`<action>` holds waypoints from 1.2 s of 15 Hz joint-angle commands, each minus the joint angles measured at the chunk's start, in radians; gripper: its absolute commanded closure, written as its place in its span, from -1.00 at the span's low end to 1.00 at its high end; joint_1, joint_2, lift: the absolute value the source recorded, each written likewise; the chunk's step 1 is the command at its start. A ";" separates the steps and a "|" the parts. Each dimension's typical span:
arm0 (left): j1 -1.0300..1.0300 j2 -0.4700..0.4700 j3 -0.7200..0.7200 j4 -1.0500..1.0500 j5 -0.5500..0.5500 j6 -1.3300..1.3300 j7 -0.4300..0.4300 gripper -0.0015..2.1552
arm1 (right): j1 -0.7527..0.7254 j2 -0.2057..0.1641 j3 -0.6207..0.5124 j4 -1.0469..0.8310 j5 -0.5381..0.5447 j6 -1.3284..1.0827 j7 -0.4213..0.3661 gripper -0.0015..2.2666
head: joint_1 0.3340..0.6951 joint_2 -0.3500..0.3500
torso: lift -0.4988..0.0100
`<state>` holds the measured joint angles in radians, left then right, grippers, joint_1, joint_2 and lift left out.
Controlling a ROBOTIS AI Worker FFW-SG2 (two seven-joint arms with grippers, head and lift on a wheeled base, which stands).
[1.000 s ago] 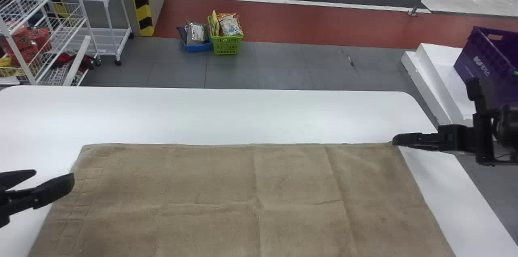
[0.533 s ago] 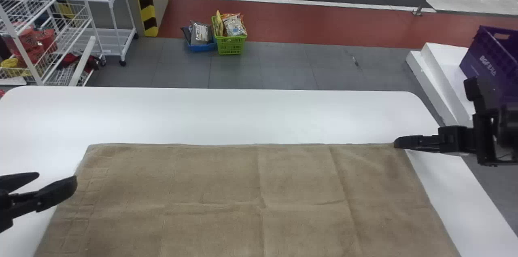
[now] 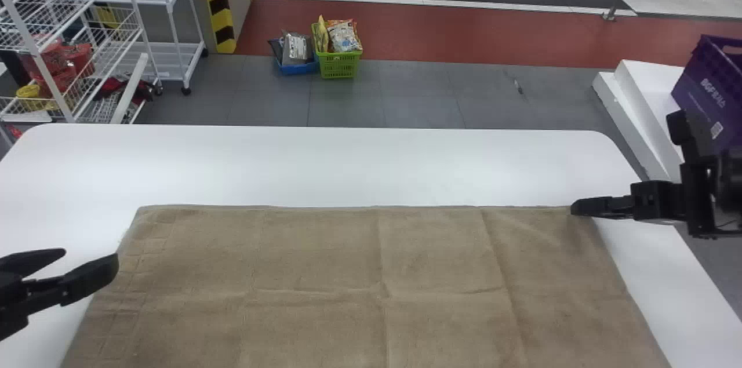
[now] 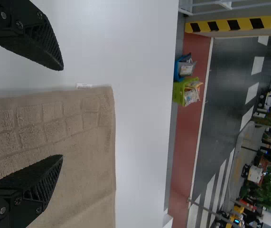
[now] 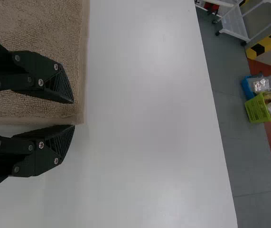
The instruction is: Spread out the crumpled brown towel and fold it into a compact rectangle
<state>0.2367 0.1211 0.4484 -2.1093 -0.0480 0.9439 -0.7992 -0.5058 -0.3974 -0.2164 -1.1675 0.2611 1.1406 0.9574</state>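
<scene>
White tabletop [image 3: 348, 165] is stretching beyond both claws, and a green basket [image 3: 341, 65] is sitting on the floor [image 3: 406, 93] farther out. The brown towel [image 3: 324, 263] is lying flat between them. The left claw [image 3: 91, 257] is hovering by its left edge, fingers spreading wide; the right claw's [image 3: 574, 207] fingers are standing narrowly apart at its far right corner.

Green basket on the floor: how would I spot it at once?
Look beyond the white table in the head view, to where grey floor meets the red strip. There, just right of a blue container, stands the basket, holding packets. Unlike its neighbour, it is bright green.
</scene>
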 commanded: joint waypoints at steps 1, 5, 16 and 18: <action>0.001 0.000 0.001 0.000 0.004 -0.003 0.000 -0.83 | 0.000 0.000 0.002 0.005 0.003 0.000 0.000 -0.12 | 1.00 -0.27 | 0.46; 0.007 0.002 0.001 0.000 0.007 -0.009 -0.002 -0.83 | 0.000 0.002 0.000 0.009 0.006 -0.003 0.000 -0.10 | 1.00 -0.27 | 0.46; -0.027 0.002 -0.025 0.017 -0.006 -0.018 0.005 -0.83 | 0.084 -0.012 -0.090 -0.047 -0.056 -0.015 0.067 0.10 | 1.00 -0.29 | 0.46; -0.085 0.008 -0.054 0.063 -0.033 -0.009 0.006 -0.83 | 0.096 -0.012 -0.084 -0.052 -0.054 -0.024 0.070 0.10 | 1.00 -0.31 | 0.46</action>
<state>0.1879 0.1246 0.4140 -2.0764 -0.0642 0.9305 -0.7939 -0.4185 -0.4093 -0.3044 -1.2148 0.2055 1.1219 1.0282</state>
